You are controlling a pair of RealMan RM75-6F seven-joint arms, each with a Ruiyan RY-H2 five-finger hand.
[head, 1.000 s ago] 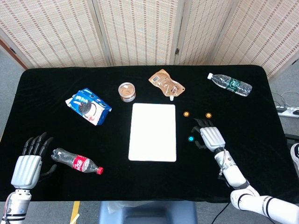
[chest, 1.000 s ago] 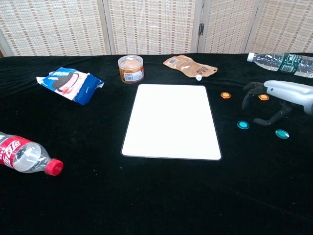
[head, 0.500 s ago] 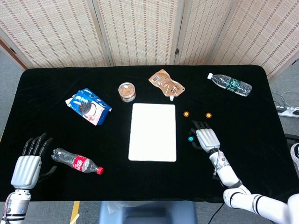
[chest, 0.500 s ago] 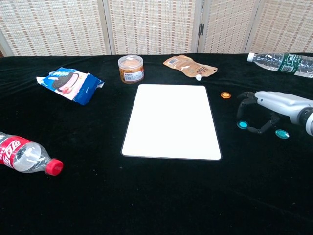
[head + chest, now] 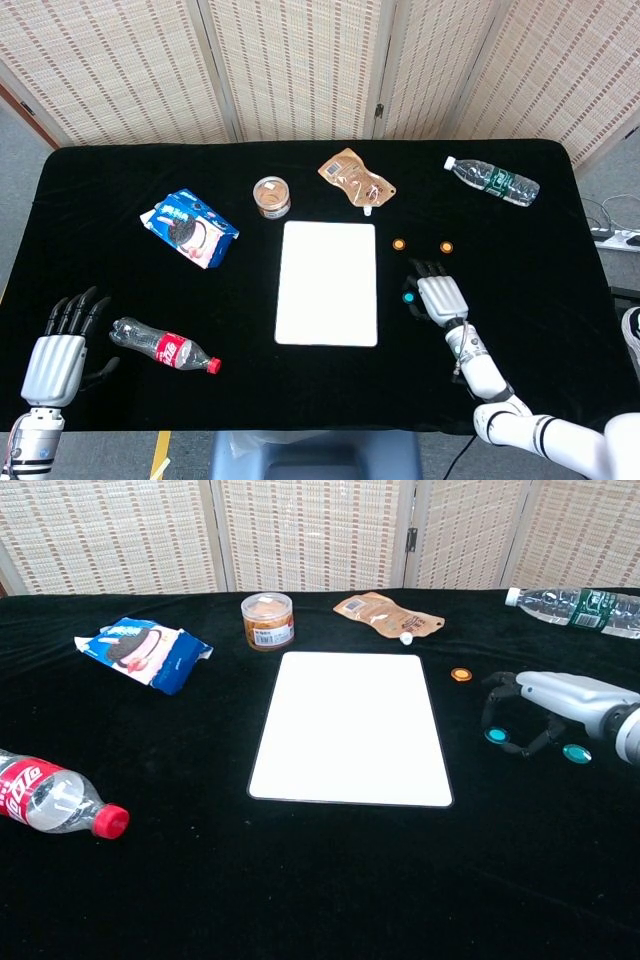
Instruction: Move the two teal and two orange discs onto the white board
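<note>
The white board point(image 5: 327, 283) point(image 5: 350, 727) lies flat at mid-table. Right of it sit two orange discs point(image 5: 399, 244) point(image 5: 446, 246); the chest view shows only one orange disc point(image 5: 461, 674). One teal disc point(image 5: 407, 297) point(image 5: 496, 736) lies on the cloth just left of my right hand point(image 5: 440, 296) point(image 5: 556, 698), between its down-curved fingertips point(image 5: 488, 708) and thumb, not lifted. The other teal disc point(image 5: 575, 752) lies under the hand's near side. My left hand point(image 5: 60, 350) rests at the front left, fingers spread, holding nothing.
A cola bottle point(image 5: 165, 347) point(image 5: 55, 800) lies beside the left hand. A cookie pack point(image 5: 190, 228), a round tub point(image 5: 272, 196) and a brown pouch point(image 5: 355, 178) stand behind the board. A water bottle point(image 5: 492, 180) lies at the back right.
My right hand has moved left and a little nearer, bringing its fingertips down around the left teal disc. The discs and the left hand have stayed put.
</note>
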